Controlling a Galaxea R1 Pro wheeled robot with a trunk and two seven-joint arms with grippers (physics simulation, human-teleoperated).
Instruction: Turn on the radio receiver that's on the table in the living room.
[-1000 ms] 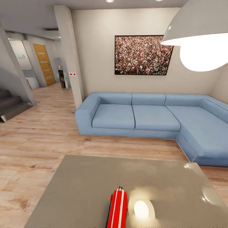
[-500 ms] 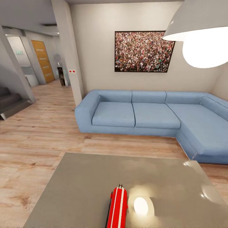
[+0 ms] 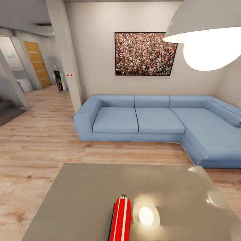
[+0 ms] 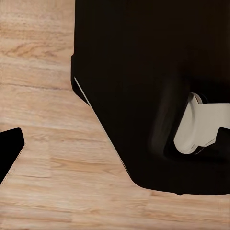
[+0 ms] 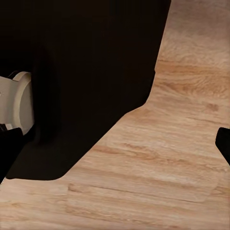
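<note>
Radio receiver, small and red with white stripes along its narrow edge, stands at the bottom centre of the head view, on the near part of a large glossy grey-beige counter. Only its striped edge faces the camera, so the dial is hidden and I cannot tell from these pictures whether it is on. Just to its right a bright oval glare from the pendant lamp at the upper right reflects off the counter top.

Beyond the counter, across the middle of the frame, sits a blue L-shaped sofa on light wood floor, with a framed crowd picture on the beige wall above it. A hallway with an orange door opens at the upper left.

Both wrist views look down at wood flooring beside the robot's dark body, with a pale wheel-like part showing. Neither view lets me tell whether the left or right gripper is apart or together.

Judging progress: the robot has reached the living room and the radio is close, but nothing suggests an arm has reached for it. Reaching and switching it on remain.
</note>
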